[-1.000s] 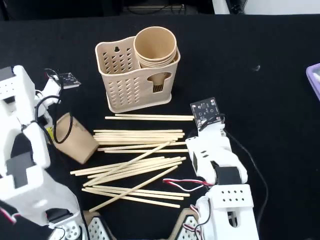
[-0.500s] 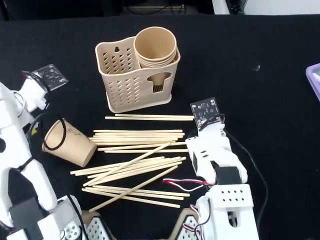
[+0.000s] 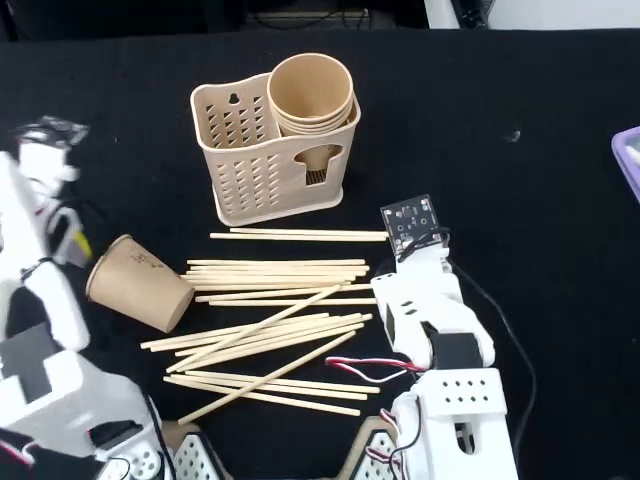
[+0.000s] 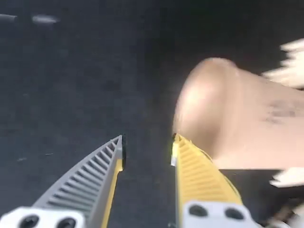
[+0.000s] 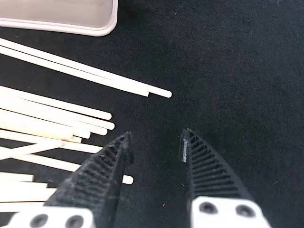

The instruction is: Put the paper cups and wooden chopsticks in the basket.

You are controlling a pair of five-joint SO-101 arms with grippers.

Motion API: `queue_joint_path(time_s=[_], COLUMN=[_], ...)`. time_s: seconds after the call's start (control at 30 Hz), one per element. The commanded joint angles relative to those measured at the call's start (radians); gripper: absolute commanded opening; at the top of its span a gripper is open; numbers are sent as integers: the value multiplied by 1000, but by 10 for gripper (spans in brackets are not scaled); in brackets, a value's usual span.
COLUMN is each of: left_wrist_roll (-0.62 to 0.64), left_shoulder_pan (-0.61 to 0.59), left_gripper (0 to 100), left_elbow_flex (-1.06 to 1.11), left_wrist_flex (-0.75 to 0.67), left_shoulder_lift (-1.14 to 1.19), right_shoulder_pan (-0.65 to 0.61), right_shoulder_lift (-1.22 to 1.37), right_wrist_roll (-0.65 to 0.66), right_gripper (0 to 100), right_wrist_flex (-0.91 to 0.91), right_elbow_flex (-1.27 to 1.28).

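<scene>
Left gripper (image 4: 147, 142) and right gripper (image 5: 156, 138) gape empty; tipped paper cup (image 3: 138, 282) left of scattered chopsticks (image 3: 275, 310), basket (image 3: 240, 175) with stacked cups (image 3: 311, 92) beyond.

Surface: a table (image 3: 520, 80) covered in black cloth. A basket (image 3: 245, 175) stands upright at far centre. One paper cup (image 3: 140, 283) lies on its side at near left, mouth facing left. The wooden chopsticks (image 3: 280, 310) lie loose nearer than the basket, mostly running left to right, several crossing. A purple object (image 3: 628, 155) sits at the right edge.
</scene>
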Motion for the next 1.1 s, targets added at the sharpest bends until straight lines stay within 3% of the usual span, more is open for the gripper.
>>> queue_joint_path(time_s=[0.0,0.17,0.63,1.07], left_wrist_roll=[57,83,110,106], left_shoulder_pan=[145,283,585,510], left_gripper=[169,172,194,234], left_elbow_flex=[-30,-67,282,199], left_wrist_flex=[149,310,301,295], left_shoulder_lift=[-15,-146,-632,-672], right_shoulder_pan=[5,5,5,5], right_shoulder_lift=[-22,-22,-24,-21], right_wrist_roll=[2,2,2,2], right_gripper=[177,178,178,178], right_wrist_flex=[-26,-26,-26,-26], right_elbow_flex=[-2,-2,-4,-2])
